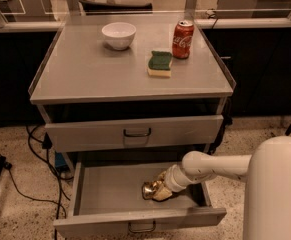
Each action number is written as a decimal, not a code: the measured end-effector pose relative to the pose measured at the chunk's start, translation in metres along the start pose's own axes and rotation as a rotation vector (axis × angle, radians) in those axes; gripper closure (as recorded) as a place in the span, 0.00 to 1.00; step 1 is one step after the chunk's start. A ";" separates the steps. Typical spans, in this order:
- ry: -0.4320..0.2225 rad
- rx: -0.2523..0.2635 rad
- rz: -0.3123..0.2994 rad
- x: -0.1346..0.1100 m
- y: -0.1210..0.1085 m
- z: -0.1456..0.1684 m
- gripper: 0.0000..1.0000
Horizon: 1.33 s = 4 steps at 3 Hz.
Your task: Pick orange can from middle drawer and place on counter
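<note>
Reaching into the pulled-out wide grey metal drawer (110,196), the white robot arm (215,166) is down low!
Up top, the broad matte grey metal counter (85,74) carries a round white bowl (119,35), a red Coca-Cola can (183,39) and a green-and-yellow sponge (160,64). Down inside the drawer, the pale gripper (161,188) sits right against the small shiny golden-orange can (149,189), on the drawer floor right of centre. Has it got a grip? Cannot tell.
</note>
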State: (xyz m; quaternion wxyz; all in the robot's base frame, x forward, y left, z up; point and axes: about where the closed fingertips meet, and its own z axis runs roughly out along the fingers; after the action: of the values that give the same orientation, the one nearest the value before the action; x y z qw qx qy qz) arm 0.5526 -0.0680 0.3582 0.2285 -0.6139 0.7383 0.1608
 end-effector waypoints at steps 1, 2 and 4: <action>-0.001 0.004 -0.007 -0.002 0.001 -0.003 1.00; -0.004 0.016 -0.035 -0.011 0.006 -0.016 1.00; 0.037 0.100 -0.109 -0.072 0.032 -0.112 1.00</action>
State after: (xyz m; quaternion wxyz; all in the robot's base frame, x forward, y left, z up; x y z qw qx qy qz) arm 0.5156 -0.0594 0.4896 0.2537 -0.6439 0.7149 0.0999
